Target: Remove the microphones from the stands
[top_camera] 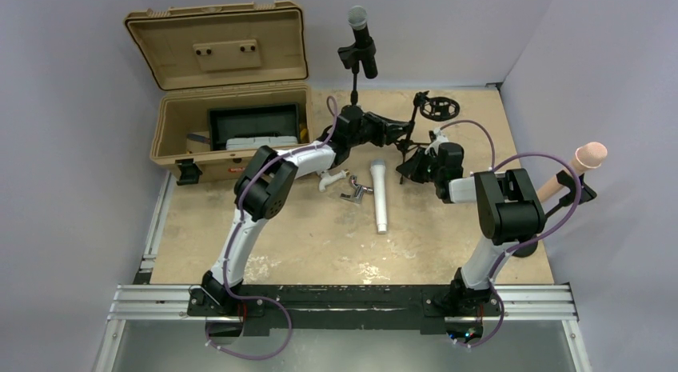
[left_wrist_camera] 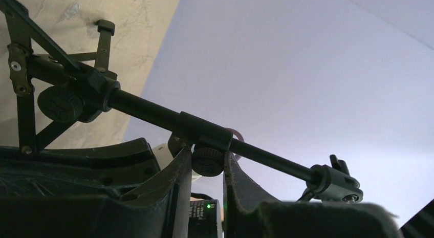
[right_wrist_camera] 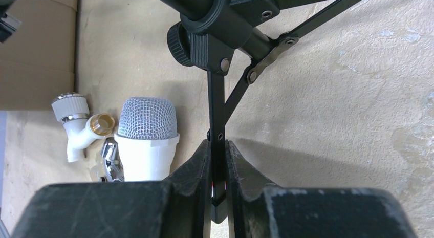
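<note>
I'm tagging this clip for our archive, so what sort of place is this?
Probably a robotics lab test cell: two black-and-white robot arms bolted to a silver aluminium rail, plain lavender walls around a beige tabletop, and an open tan hard case.

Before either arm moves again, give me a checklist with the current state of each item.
1. Left gripper shut on the stand's adjustment knob: ok.
2. Right gripper shut on a stand leg: ok.
3. Black microphone out of its clip: not ok, it sits in the clip.
4. A gripper free to take the microphone: not ok, both are clamped on the stand.
5. White microphone apart from the stand leg: ok.
6. All stand feet on the table: cannot tell.
</note>
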Available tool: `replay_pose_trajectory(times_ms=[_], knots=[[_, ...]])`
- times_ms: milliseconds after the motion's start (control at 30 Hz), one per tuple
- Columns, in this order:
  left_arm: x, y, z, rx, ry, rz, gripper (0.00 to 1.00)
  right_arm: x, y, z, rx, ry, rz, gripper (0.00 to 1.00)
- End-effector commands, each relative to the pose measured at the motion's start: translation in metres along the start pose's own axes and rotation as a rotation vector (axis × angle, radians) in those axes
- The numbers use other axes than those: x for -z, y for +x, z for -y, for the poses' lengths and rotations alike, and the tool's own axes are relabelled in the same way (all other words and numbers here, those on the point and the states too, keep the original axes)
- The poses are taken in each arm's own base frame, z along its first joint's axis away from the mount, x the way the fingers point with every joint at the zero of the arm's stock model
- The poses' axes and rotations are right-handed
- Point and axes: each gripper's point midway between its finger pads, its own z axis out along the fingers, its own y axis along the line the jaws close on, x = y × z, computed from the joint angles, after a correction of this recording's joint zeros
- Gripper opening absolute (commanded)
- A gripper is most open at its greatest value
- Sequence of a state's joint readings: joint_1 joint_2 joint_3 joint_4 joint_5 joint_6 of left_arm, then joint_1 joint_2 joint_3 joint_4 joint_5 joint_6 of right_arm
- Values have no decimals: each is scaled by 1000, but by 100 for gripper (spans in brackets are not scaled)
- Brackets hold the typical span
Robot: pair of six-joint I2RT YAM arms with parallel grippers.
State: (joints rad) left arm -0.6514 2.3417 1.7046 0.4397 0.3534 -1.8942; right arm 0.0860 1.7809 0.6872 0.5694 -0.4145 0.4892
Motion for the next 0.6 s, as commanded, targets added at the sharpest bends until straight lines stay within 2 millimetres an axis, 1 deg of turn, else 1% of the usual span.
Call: replay_pose_trajectory(times_ms=[0,33,67,100,133,167,233,300,367,467,567], knots=[[7,5,36,172,96,11,0,-3,-8,-2,16,5,17,0],[8,4,32,157,92,18,0,-3,-8,-2,17,4,18,0],[10,5,31,132,89,23,11,-3,-8,-2,16,4,17,0],[12,4,28,112,80,32,30,-3,-8,-2,17,5,16,0],[14,4,26,84,71,40,41,-3,-8,-2,17,4,17,0],[15,4,27,43,69,46,50,-3,-8,-2,18,4,17,0],[19,5,27,-57,47,57,59,-3,-8,-2,18,2,16,0],[25,6,28,-188,23,69,62,-3,-8,-3,20,-1,15,0],[33,7,28,-322,-9,86,63,-3,-7,-3,20,-2,14,0],[46,13,39,-540,-24,106,64,-3,-7,-4,21,-6,14,0],[57,15,45,-741,-31,119,64,-3,-7,-4,21,-5,14,0]])
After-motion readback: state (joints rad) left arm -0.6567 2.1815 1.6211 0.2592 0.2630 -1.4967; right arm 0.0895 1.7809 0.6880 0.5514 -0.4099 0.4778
